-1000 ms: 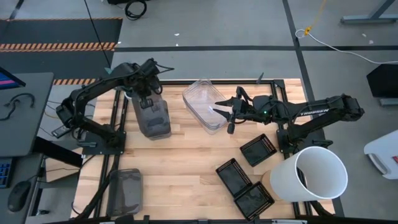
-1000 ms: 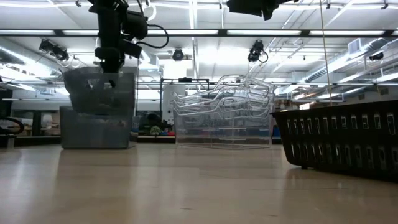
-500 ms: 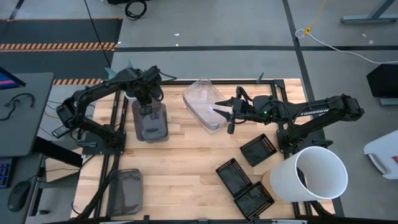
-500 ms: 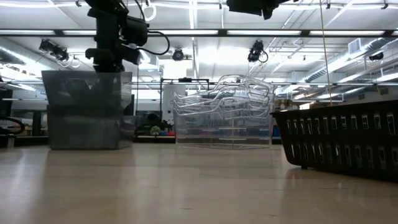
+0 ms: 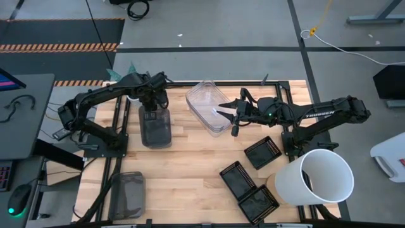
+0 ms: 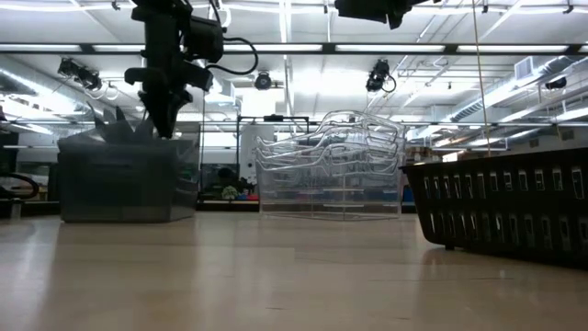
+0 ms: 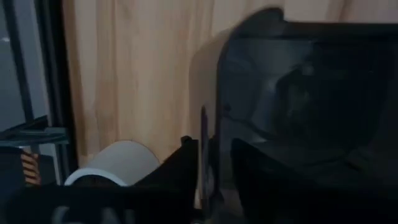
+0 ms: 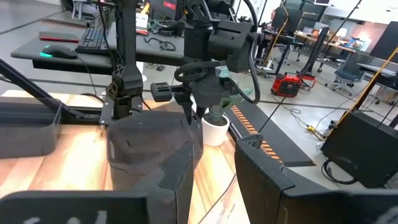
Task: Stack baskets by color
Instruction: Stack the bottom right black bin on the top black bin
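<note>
The grey basket [image 5: 155, 126] sat nested in another grey basket on the table [image 5: 190, 158] directly under the left gripper [image 5: 150, 103], whose fingers straddled its far short wall, slightly parted, the wall between them; whether they pinched it I could not tell. It looked light, thin-walled and fairly stiff, probably slick, so that rim seemed the sensible hold. The right gripper [image 5: 235, 121] hovered with fingers spread over the right side of the clear stack [image 5: 207, 104]. A third grey basket [image 5: 128, 193] lay well apart from both.
</note>
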Controlling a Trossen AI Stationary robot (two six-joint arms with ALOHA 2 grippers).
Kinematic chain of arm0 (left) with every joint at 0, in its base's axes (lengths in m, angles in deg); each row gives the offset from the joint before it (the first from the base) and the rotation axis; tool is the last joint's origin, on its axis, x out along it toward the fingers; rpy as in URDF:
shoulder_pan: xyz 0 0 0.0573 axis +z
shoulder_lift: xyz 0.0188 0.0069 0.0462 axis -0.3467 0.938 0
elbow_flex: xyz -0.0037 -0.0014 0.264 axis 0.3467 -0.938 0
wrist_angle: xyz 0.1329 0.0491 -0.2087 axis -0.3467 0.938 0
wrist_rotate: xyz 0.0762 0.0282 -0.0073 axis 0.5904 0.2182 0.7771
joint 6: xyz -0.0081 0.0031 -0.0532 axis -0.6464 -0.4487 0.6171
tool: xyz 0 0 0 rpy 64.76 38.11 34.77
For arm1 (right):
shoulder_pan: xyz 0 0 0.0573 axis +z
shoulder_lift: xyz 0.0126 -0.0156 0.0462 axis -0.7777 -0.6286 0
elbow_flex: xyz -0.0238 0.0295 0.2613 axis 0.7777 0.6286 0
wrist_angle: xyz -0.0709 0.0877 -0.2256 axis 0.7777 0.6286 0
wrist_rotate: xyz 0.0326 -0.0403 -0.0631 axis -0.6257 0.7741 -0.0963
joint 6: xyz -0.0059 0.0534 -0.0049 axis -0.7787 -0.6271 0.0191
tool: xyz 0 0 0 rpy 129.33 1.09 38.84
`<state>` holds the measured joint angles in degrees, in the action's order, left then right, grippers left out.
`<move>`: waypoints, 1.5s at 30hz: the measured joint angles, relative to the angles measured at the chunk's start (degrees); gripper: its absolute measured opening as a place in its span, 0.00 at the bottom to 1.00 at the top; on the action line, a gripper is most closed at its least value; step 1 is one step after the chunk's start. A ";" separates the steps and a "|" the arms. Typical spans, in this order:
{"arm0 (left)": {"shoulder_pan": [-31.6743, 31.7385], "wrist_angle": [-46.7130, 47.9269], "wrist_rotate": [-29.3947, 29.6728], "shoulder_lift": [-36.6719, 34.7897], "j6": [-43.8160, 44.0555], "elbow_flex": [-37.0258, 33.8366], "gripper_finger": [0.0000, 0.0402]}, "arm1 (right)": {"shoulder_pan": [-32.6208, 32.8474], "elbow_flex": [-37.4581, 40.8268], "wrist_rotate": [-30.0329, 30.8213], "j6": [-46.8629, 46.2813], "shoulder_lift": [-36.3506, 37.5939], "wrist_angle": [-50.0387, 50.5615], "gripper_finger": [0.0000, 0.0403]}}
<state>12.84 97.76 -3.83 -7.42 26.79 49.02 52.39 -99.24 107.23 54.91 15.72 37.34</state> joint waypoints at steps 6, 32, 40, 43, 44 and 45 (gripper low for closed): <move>0.09 -0.40 1.76 0.00 0.16 0.00 0.44 | 0.00 0.00 0.00 -0.01 0.00 0.00 0.30; 0.00 -2.38 5.60 5.35 2.82 0.00 0.24 | 0.00 0.00 -0.03 -0.01 0.00 0.04 0.30; 0.00 -1.76 6.00 5.35 2.99 0.00 0.03 | 0.00 0.00 -0.02 -0.01 0.00 0.04 0.30; 0.00 -1.49 5.82 5.35 2.86 0.00 0.02 | 0.00 0.00 -0.02 -0.01 0.00 0.04 0.30; 0.00 -1.50 5.72 5.35 2.71 0.00 0.02 | 0.00 0.00 -0.02 -0.01 0.00 0.02 0.30; 0.02 -1.36 5.22 5.35 2.50 0.00 0.02 | 0.00 0.00 -0.04 -0.01 0.00 0.02 0.30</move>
<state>12.86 96.40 1.38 -2.06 29.29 49.02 52.39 -99.24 107.18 54.90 15.72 37.36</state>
